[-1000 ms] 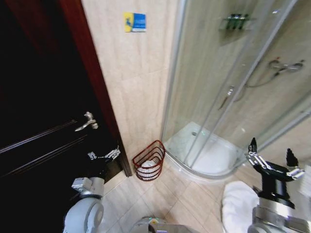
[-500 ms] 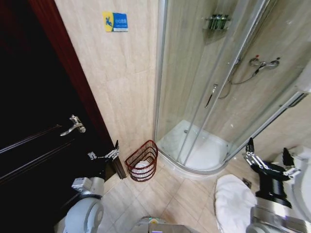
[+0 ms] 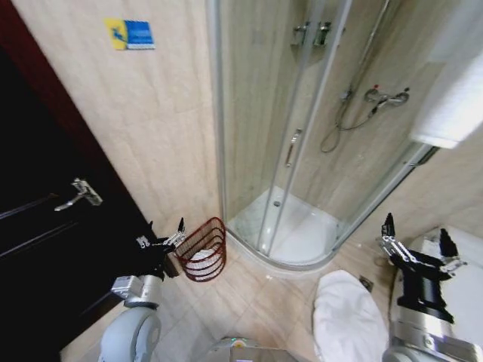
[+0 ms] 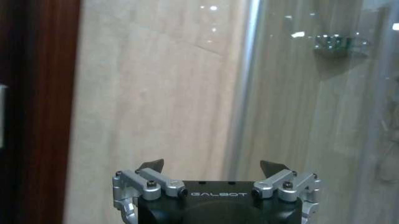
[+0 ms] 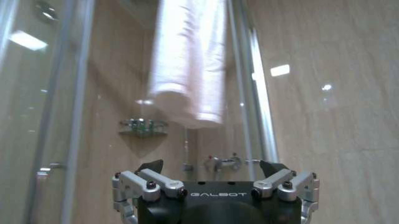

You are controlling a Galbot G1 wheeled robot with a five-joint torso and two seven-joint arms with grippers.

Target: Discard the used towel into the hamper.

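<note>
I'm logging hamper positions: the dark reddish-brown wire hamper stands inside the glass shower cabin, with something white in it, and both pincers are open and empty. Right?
Not quite. The head view shows the dark reddish-brown wire hamper on the tiled floor outside the glass shower cabin, against the beige wall. It does hold something white, and the left pincer and right pincer are open and empty.

1. Beige tiled wall point(image 3: 162, 128) with a blue-yellow sign point(image 3: 130, 34) — dark door point(image 3: 38, 249) on the left.
2. Curved glass shower point(image 3: 302, 136) in the corner — white tray point(image 3: 298, 234), mixer point(image 3: 385, 96).
3. Beige floor tiles point(image 3: 256, 302).
</note>
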